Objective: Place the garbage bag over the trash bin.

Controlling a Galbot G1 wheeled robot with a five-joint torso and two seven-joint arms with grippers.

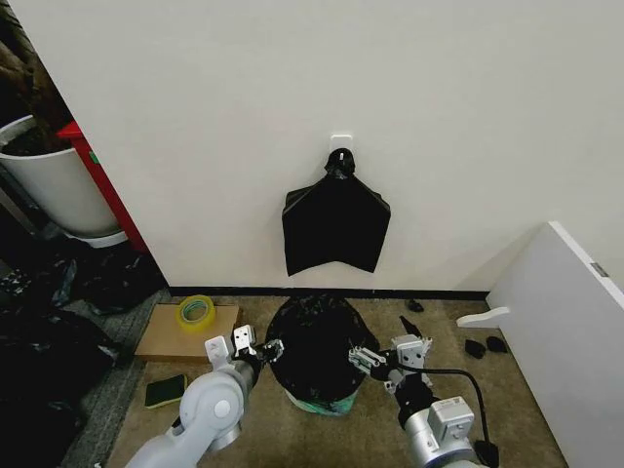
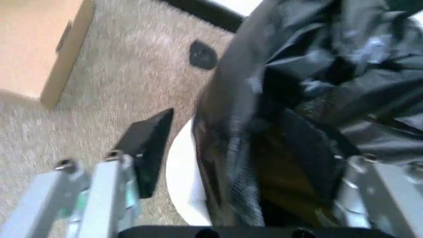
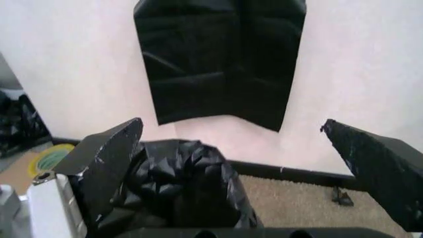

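- Beige carpet (image 1: 497,409) runs up to a plain white wall (image 1: 244,88) with a dark baseboard along its foot.
- Far left in the head view, a large white plant pot (image 1: 54,185) stands at the wall's corner, with a red object (image 1: 97,180) just beside it and dark plastic heaped on the floor below.
- A flat cardboard piece (image 1: 175,336) lies on the carpet near the baseboard, a roll of yellow-green tape (image 1: 195,312) resting on it; a dark green pad (image 1: 166,390) lies just in front of the cardboard.
- The left gripper (image 1: 261,353) sits at the left side of the bin. In the left wrist view its jaws are spread wide, with black film and the bin's white wall between them; I cannot tell whether either finger presses the film.
- The garbage bag (image 1: 317,341) is draped over the trash bin (image 1: 322,402), covering its top and most of its sides; only a pale strip of the bin shows at the bottom, standing on the carpet.
- On the wall above, a flat black bag bundle (image 1: 334,219) hangs from a small white hook (image 1: 340,141).
- The right gripper (image 1: 363,361) is at the bag's right side, jaws spread wide, one finger (image 3: 106,163) close against the crinkled film.
- A white panel (image 1: 570,331) stands at the far right.
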